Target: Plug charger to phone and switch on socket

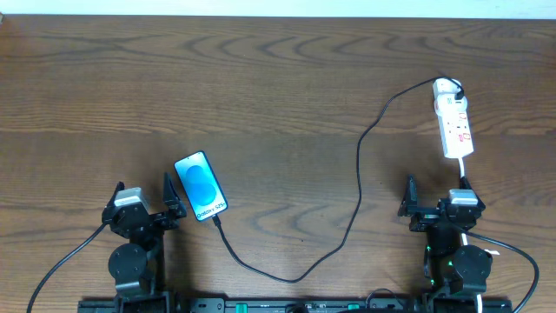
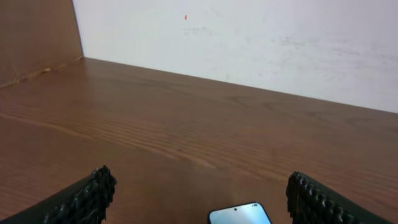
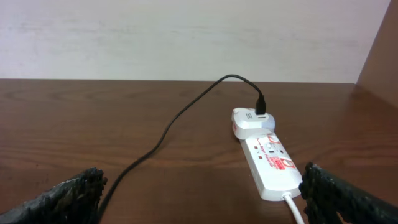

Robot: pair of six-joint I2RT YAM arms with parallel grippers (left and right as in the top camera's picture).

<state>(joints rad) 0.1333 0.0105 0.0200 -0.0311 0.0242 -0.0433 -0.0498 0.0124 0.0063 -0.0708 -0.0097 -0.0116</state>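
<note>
Left jaws: the left gripper [image 1: 143, 185] stood wide apart and held nothing. In its own wrist view bare wood and the far end of the phone showed between the two ribbed fingers [image 2: 87, 198].
Right jaws: the right gripper [image 1: 436, 188] was spread as wide, and it too was empty.
Beside the left jaws: the phone [image 1: 201, 186] lay flat just past the inner finger, with its blue screen up. It was turned at a slant, with its lettered end nearer the arm. Only its far end showed at the bottom edge of the left wrist view.
Ahead of the right jaws: the socket [image 3: 270, 163] lay on the wood near the fingertips but apart from them. It ran lengthways away from the arm.
Socket ends: the white plug head [image 3: 249, 121] sat at the far end. A white cord [image 3: 292, 202] left the near end and ran back toward the right arm.
Switch: its position could not be read.
Charger: the charger [image 1: 359, 174] rose from the plug head, curved across the middle and dipped toward the front edge. It then climbed to the phone's near short edge.
Plug tip: the plug tip [image 1: 217, 221] met that edge, though whether it was fully seated could not be told.
Worktop: the worktop [image 1: 261, 87] was dark brown wood grain, with a pale wall [image 2: 249, 37] behind it.
</note>
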